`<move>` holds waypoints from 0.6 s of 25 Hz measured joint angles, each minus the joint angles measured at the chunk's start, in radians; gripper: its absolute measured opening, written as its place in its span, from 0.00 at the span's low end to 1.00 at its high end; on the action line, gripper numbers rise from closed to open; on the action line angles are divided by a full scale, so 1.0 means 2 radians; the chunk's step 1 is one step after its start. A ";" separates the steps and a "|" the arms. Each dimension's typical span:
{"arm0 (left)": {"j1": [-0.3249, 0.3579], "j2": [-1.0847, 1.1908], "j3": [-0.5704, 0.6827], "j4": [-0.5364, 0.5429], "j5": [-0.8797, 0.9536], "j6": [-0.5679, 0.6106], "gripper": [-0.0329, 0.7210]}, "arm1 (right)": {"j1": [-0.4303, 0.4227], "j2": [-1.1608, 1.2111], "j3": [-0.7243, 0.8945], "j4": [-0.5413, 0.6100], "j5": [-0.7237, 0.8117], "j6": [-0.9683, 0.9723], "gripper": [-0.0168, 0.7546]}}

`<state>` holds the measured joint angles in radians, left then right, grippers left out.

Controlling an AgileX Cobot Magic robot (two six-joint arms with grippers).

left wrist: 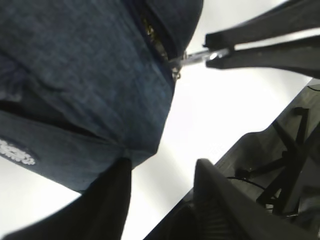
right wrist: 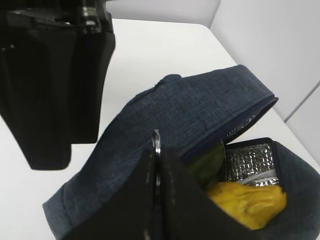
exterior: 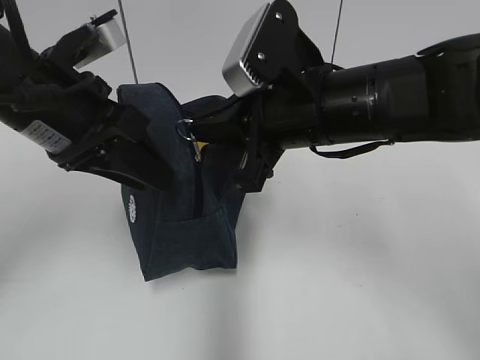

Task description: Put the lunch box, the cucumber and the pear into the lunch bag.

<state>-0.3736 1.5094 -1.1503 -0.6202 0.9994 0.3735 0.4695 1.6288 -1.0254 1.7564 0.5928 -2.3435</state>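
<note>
1 lunch bag (exterior: 184, 232), 1 pear (right wrist: 247, 202), 1 cucumber (right wrist: 207, 165)

A plain white table (exterior: 360, 285) meets a pale wall (right wrist: 280, 45) under soft, even light.
</note>
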 joint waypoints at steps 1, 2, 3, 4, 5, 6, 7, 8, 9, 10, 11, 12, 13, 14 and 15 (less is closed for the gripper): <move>0.000 0.000 0.000 -0.001 -0.001 0.000 0.38 | 0.000 0.000 0.000 0.000 0.004 0.000 0.02; 0.000 0.000 0.000 -0.001 -0.004 0.000 0.38 | 0.000 0.000 0.000 0.000 0.008 0.000 0.02; 0.000 0.000 0.000 -0.001 -0.006 0.000 0.38 | 0.000 0.000 0.000 0.000 0.010 0.000 0.02; -0.002 0.001 0.000 -0.002 -0.007 0.000 0.38 | 0.000 0.000 0.000 0.000 0.012 0.000 0.02; -0.004 0.001 0.000 -0.002 -0.010 0.000 0.38 | 0.000 0.000 0.000 0.000 0.013 0.000 0.02; -0.010 0.003 0.000 -0.002 -0.014 0.000 0.38 | 0.000 0.000 0.000 0.000 0.013 0.000 0.02; -0.018 0.006 0.000 -0.002 -0.018 0.000 0.38 | 0.000 0.000 0.000 0.000 0.013 0.000 0.02; -0.025 0.011 0.000 -0.001 -0.022 0.000 0.38 | 0.000 0.000 0.000 0.000 0.013 0.000 0.02; -0.032 0.016 0.000 0.000 -0.025 0.000 0.38 | 0.000 0.000 0.000 0.000 0.013 0.001 0.02; -0.037 0.020 0.000 0.001 -0.027 0.000 0.38 | 0.000 0.000 0.000 0.000 0.013 0.001 0.02; -0.040 0.025 0.000 0.001 -0.031 0.000 0.36 | 0.000 0.000 0.000 0.000 0.013 0.001 0.02; -0.041 0.027 0.000 0.002 -0.033 0.000 0.34 | 0.000 0.000 0.000 0.000 0.013 0.001 0.02; -0.041 0.029 0.000 0.003 -0.036 0.000 0.30 | 0.000 0.000 0.000 0.000 0.013 0.001 0.02; -0.041 0.030 0.000 0.004 -0.039 0.000 0.27 | 0.000 0.000 0.000 0.000 0.013 0.001 0.02; -0.041 0.031 0.000 0.007 -0.041 -0.001 0.21 | 0.000 0.000 0.000 0.000 0.013 0.002 0.02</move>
<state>-0.4558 1.5707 -1.1503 -0.6060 0.9182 0.3722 0.4695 1.6288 -1.0254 1.7564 0.6186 -2.3403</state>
